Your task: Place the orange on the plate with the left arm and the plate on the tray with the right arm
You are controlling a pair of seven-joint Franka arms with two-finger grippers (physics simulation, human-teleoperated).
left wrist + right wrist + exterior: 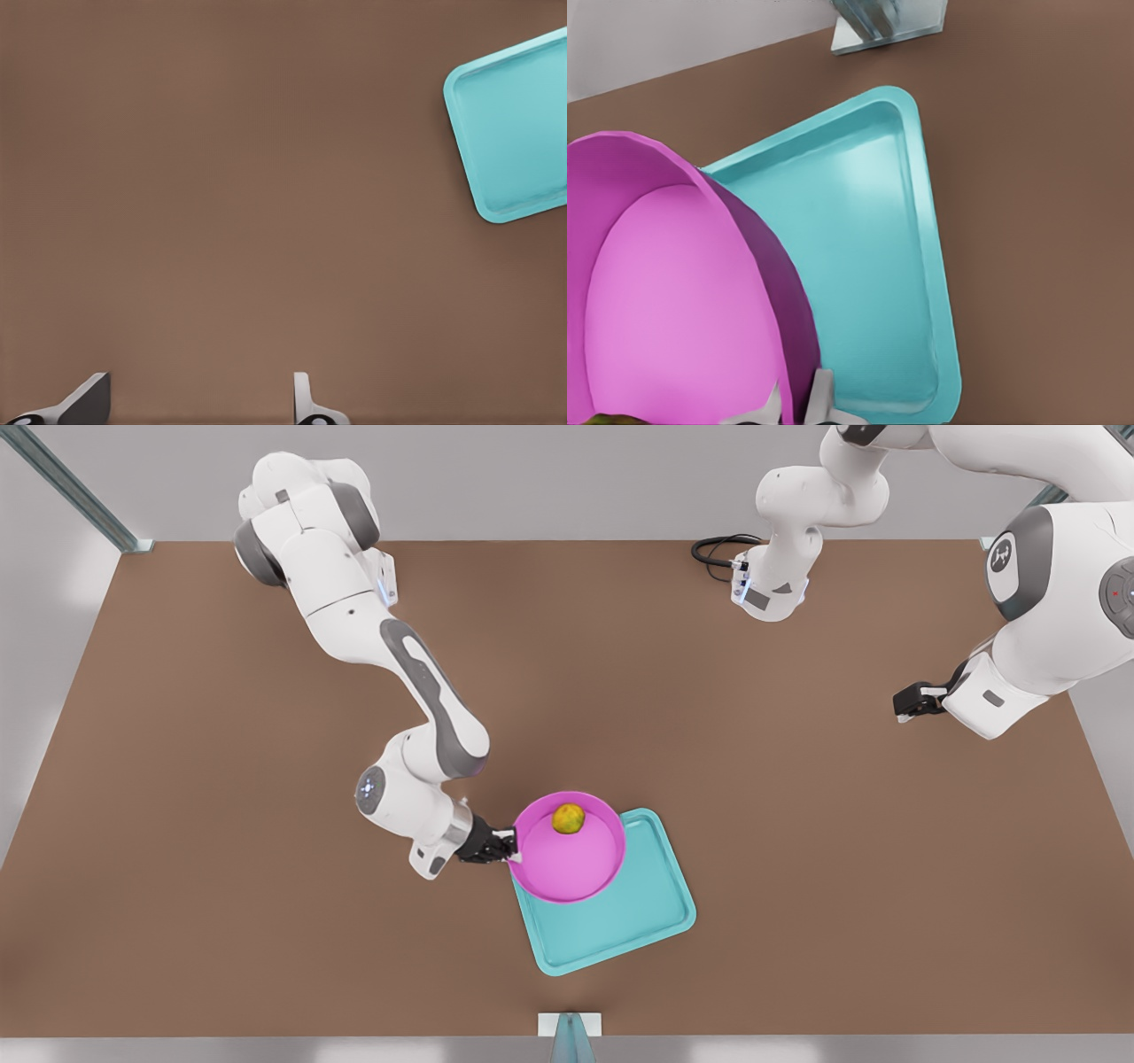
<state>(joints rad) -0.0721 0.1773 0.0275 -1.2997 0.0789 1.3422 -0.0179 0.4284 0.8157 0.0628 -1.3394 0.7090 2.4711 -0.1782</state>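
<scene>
Now the right claw is clamped on the round pink dish's rim, small yellow-orange fruit inside, carried partly over the teal rectangular tray. Next likely: centre, lower, release. Left claw waits spread, empty, well apart above the brown surface.

Simulated robot lab, bare brown table, grey walls, metal frame posts

A brown table carries the teal tray; a black cable lies well beyond the tray.
</scene>
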